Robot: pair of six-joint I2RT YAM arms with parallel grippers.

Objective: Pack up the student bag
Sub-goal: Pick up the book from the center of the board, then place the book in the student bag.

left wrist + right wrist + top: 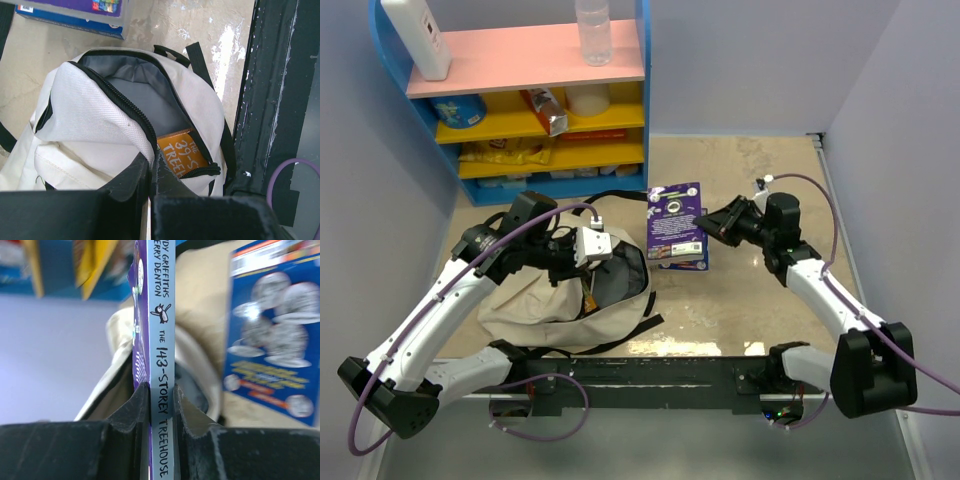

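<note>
The student bag (555, 305), beige canvas with black straps, lies open at left centre. My left gripper (584, 268) is shut on the bag's zipped opening edge (142, 132) and holds it up. The grey lining and an orange book (182, 152) show inside. My right gripper (708, 224) is shut on the spine of a purple book (674, 212), held roughly flat just right of the bag's mouth. In the right wrist view the fingers (137, 405) clamp the pale blue spine (161, 340), with the bag (112, 360) behind it.
A blue book (686, 259) lies flat on the table under the purple one; it also shows in the right wrist view (272, 330) and the left wrist view (75, 11). A blue shelf (520, 90) with snacks and bottles stands at back left. A black rail (650, 370) runs along the near edge.
</note>
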